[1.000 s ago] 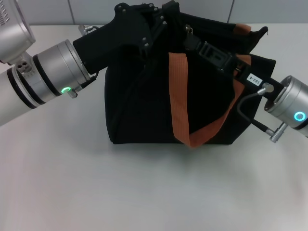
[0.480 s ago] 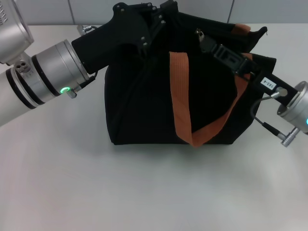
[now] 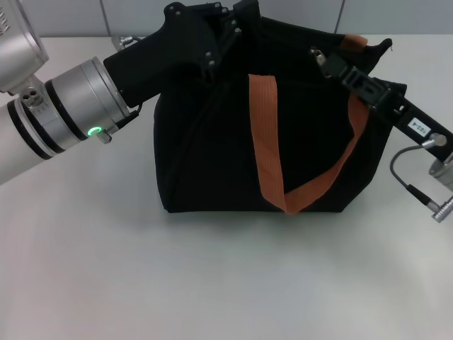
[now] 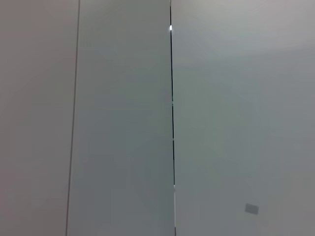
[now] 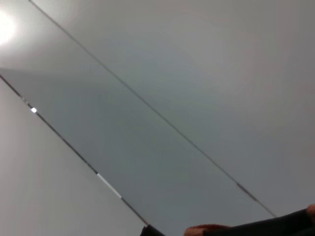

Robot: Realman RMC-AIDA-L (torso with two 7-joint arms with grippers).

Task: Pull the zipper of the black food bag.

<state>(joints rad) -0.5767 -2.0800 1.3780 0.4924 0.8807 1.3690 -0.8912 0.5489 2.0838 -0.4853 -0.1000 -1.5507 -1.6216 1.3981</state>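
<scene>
From my head camera, bare white table [image 3: 212,276] fills the near ground; past it, at centre, stands the black food bag [image 3: 212,156], an orange strap [image 3: 272,152] looped down its front face. At 9 o'clock my left arm reaches in, and the left gripper [image 3: 230,32] sits on the bag's top edge at 11 o'clock; its dark housing covers the fingers, so I cannot tell their state. At 3 o'clock the right arm is cut off by the frame edge; the right gripper [image 3: 324,58] is pinched on the zipper [image 3: 316,53], a small silver tab at 1 o'clock on the bag's top. Both wrist cameras show only wall panels; the right adds a dark sliver of bag edge.
</scene>
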